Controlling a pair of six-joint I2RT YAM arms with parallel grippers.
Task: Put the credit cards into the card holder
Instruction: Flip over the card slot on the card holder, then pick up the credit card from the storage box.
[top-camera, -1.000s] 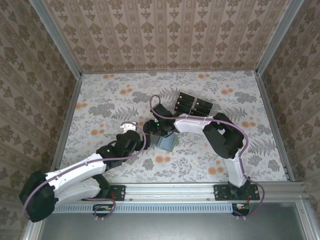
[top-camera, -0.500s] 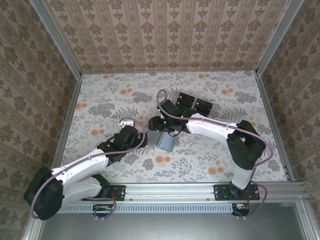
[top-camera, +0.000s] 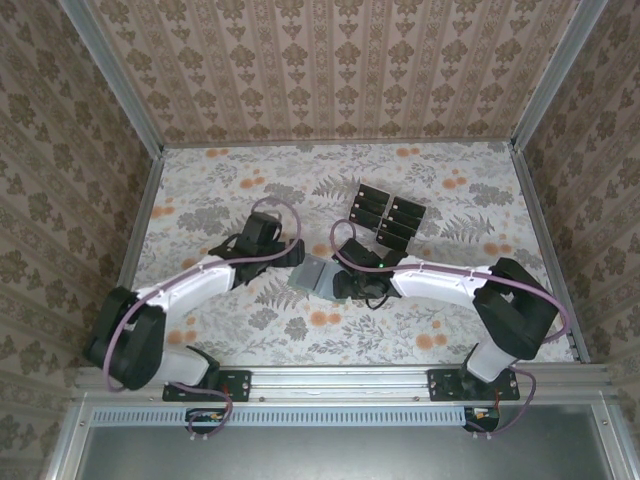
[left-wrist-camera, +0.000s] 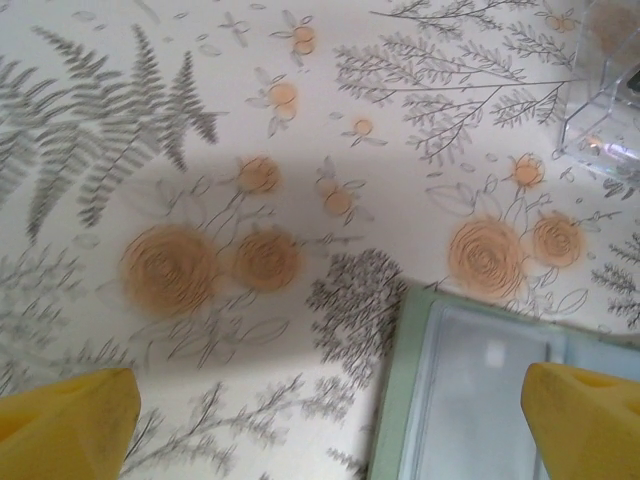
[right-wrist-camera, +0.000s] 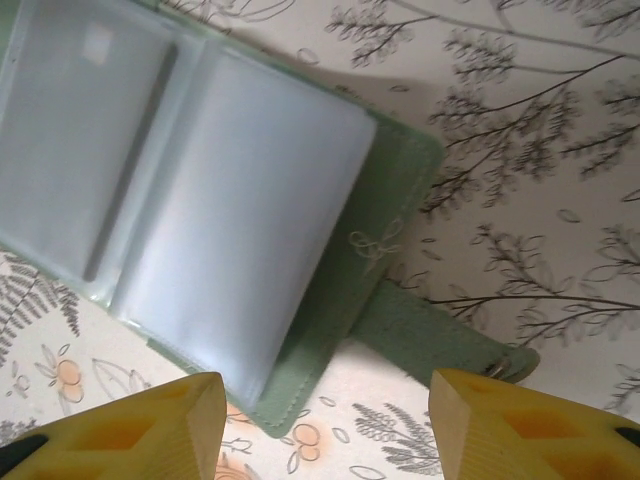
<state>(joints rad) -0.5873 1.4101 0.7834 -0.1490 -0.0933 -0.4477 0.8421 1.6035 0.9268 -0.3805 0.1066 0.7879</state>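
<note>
With the card holder (top-camera: 314, 276) lying open on the bench (top-camera: 200, 200) and the credit cards (top-camera: 388, 212) sitting just past it, the left claw (left-wrist-camera: 328, 410) and right claw (right-wrist-camera: 320, 420), both open and empty beside it, should pin it flat before fetching a card.

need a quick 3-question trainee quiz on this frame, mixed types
1. True or false: the card holder lies open.
2. The right claw holds: A) a card B) the holder C) nothing.
3. Fill in: in the top view, the credit cards lie beyond the holder, toward the robot's ____.
Key: 1 true; 2 C; 3 right.
</note>
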